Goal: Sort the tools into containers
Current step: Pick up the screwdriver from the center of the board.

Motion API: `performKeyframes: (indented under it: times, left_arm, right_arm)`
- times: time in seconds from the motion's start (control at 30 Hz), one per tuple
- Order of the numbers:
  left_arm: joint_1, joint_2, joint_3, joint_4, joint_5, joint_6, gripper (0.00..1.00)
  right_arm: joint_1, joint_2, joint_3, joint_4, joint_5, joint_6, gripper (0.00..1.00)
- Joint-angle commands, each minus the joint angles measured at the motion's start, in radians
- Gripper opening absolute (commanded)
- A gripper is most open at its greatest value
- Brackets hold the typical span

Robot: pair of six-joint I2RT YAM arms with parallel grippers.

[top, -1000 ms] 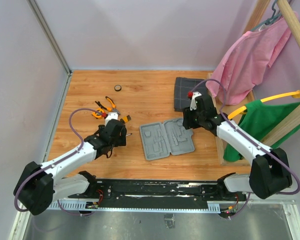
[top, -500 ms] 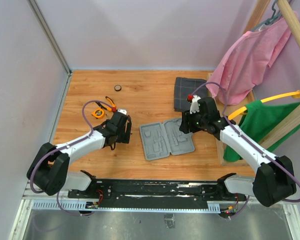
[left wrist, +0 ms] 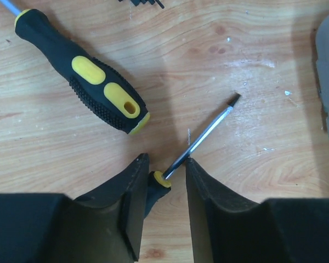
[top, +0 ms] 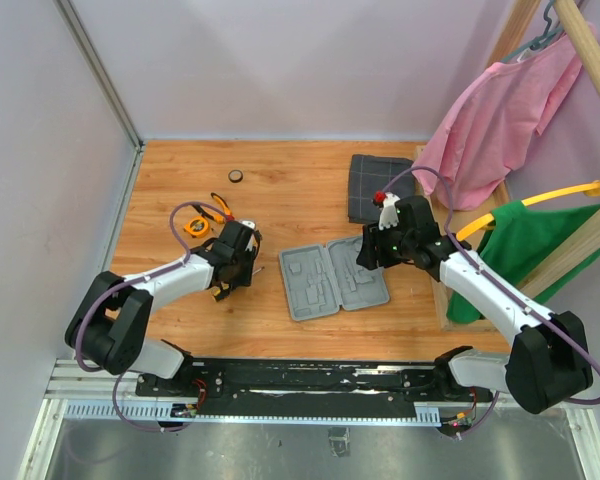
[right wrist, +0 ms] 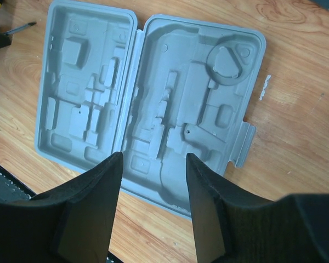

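left gripper point(left wrist: 164, 159): we are seeing fingers sitting narrow around small screwdriver point(left wrist: 208, 129) handle on table point(left wrist: 263, 82), grip unclear | right gripper point(right wrist: 153, 156): we are seeing fingers hanging wide, empty, over open case point(right wrist: 170, 98)

This looks like a robotics lab, more exactly a small test cell. The left arm point(top: 170, 285) and the right arm point(top: 485, 290) are bolted to a black rail point(top: 310, 376) with open wiring, at the near edge of a wooden desk point(top: 300, 195). Plain pale panels point(top: 280, 70) in a metal frame point(top: 100, 72) close the back and left side. At the right, a wooden rack point(top: 592, 45) carries a pink garment point(top: 500, 120) and a green garment point(top: 525, 240).
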Motion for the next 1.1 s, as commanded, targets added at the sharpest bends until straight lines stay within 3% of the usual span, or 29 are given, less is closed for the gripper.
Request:
performKeyframes:
  times: [0.0,0.43,0.67,0.9,1.07]
  left_arm:
    - [0.004,0.018,-0.002,0.028,0.089,-0.008,0.33]
    - [0.004,-0.061,-0.029,0.040,0.147,-0.039,0.01]
    - [0.002,-0.254,-0.070,0.095,0.181,-0.084,0.00]
    - [0.004,-0.460,-0.119,0.157,0.201,-0.103,0.01]
    - [0.002,-0.347,-0.034,0.010,0.187,-0.124,0.22]
  right_arm:
    - [-0.013,-0.018,-0.011,-0.012,-0.016,0.020,0.51]
    - [-0.013,-0.076,-0.041,-0.014,0.067,0.047,0.53]
    - [-0.013,-0.176,-0.074,0.000,0.156,0.095,0.58]
    - [-0.013,-0.309,-0.157,0.076,0.128,0.150,0.63]
    - [-0.013,-0.333,-0.177,0.081,0.125,0.182,0.64]
